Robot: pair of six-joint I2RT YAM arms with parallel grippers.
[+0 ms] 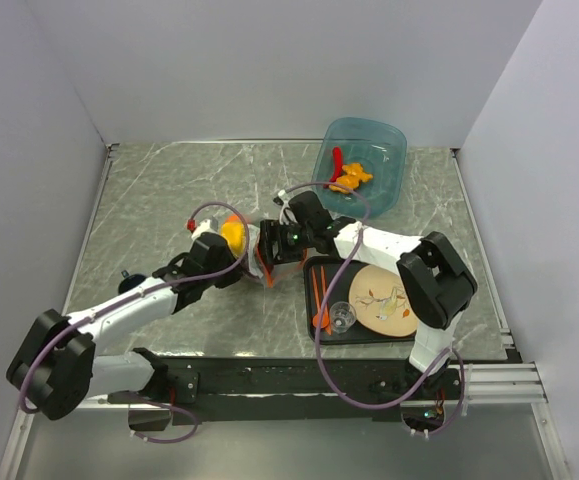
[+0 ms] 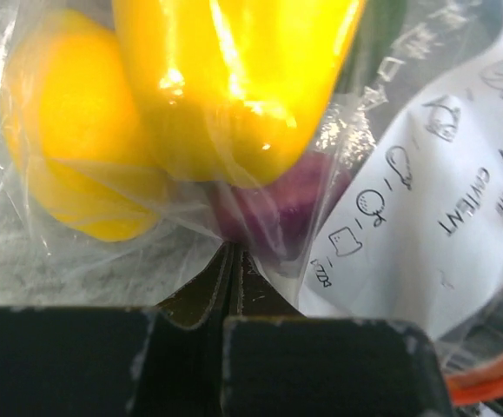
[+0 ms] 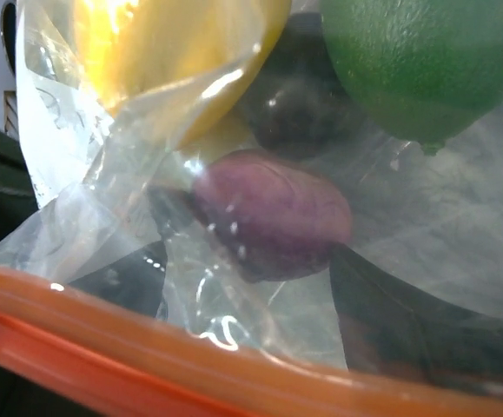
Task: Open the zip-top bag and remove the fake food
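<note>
The zip-top bag lies mid-table between my two grippers, with yellow fake food inside. My left gripper is shut on a fold of the bag's clear plastic. Above its tips sit a yellow pepper, a lemon and a purple piece, all inside the bag. My right gripper is at the bag's orange-red zip strip. Its dark fingers stand apart behind the plastic, either side of the purple piece. A green lime lies beyond.
A translucent blue tub at the back right holds red and orange toy pieces. A black tray under the right arm carries a round plate, orange sticks and a small clear cup.
</note>
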